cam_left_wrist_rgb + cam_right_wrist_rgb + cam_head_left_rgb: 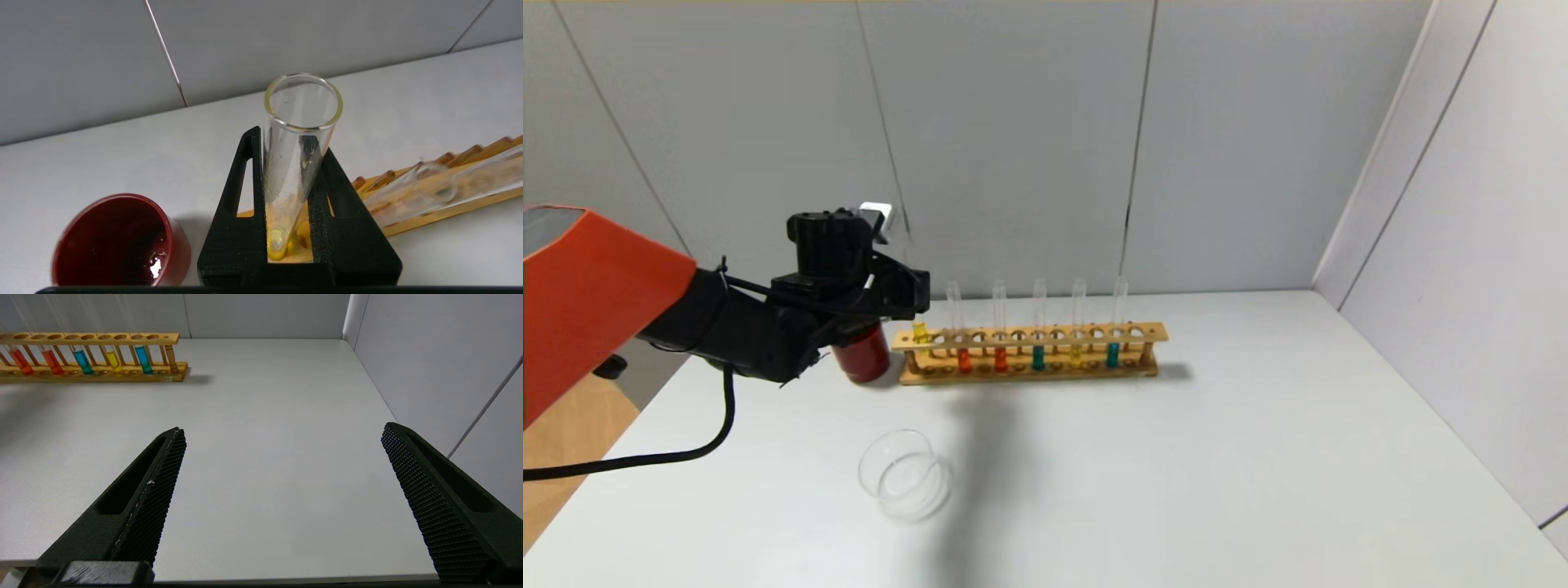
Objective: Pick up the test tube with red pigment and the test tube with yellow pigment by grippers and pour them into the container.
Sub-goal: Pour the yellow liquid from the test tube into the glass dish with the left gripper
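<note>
Yellow-pigment test tube [920, 331]: from the head camera I see its tinted end at the left end of the wooden rack [1029, 353], raised to the top rail, with my left gripper [907, 269] over it, beside the dark red cup [862, 353]. Two red-pigment tubes [965, 359] stand in the rack. The glass container [905, 474] sits nearer me on the white table [1217, 457].

My left wrist camera shows the black fingers [237, 228] clamped on that yellow tube [295, 163].

My right wrist camera shows the right gripper [282, 433] spread wide, holding nothing, well apart from the rack [94, 355].
</note>
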`<move>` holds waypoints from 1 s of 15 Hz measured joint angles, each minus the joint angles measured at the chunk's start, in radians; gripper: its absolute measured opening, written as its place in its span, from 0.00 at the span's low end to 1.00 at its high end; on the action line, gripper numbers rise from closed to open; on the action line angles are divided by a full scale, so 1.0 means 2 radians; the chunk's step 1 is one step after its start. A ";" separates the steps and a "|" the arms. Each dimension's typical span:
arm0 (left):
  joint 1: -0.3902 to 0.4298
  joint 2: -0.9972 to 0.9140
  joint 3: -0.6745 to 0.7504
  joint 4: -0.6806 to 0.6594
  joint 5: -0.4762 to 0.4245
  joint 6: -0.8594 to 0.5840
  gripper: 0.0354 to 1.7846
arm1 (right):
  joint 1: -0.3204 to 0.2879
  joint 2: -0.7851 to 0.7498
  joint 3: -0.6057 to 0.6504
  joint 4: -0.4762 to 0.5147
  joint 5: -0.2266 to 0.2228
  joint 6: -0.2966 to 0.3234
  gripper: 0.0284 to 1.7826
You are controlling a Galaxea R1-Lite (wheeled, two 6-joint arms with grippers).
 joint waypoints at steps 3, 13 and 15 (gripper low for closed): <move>0.000 -0.032 -0.008 0.014 0.000 0.000 0.17 | 0.000 0.000 0.000 0.000 0.000 0.000 0.98; 0.003 -0.166 0.014 0.058 0.008 0.021 0.17 | 0.000 0.000 0.000 0.000 0.000 0.000 0.98; 0.005 -0.206 0.057 0.058 0.008 0.034 0.17 | 0.000 0.000 0.000 0.000 0.000 0.000 0.98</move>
